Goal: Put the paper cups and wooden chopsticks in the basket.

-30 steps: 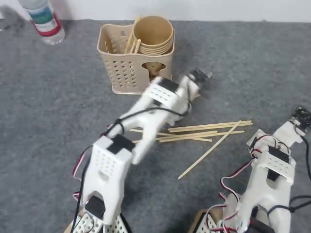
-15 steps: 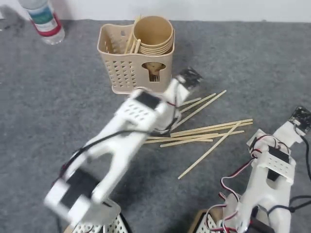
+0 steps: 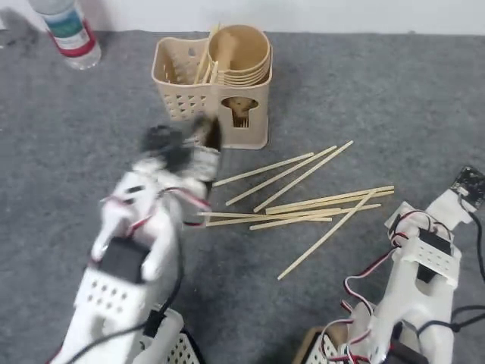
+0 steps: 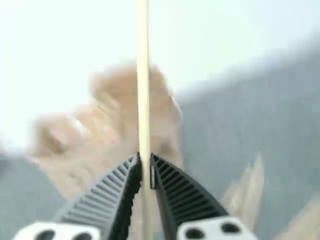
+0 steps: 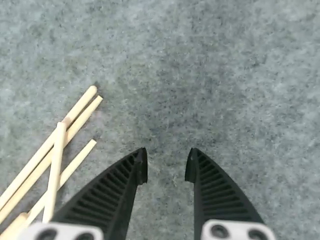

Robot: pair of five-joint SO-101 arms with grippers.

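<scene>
Here we see the left gripper (image 4: 144, 164) clamped tight on a single chopstick (image 4: 143, 75), which runs straight out from between its jaws. From above, this gripper sits just near-side of the basket (image 3: 176, 114), far on the grey mat (image 3: 68, 167). The paper cups (image 3: 241, 49) are stacked in the basket's right compartment, stowed sticks (image 3: 206, 68) beside them. Loose chopsticks (image 3: 318, 203) lie scattered to the basket's near right. The right gripper (image 5: 166, 167) hangs part open above the mat, gripping nothing
</scene>
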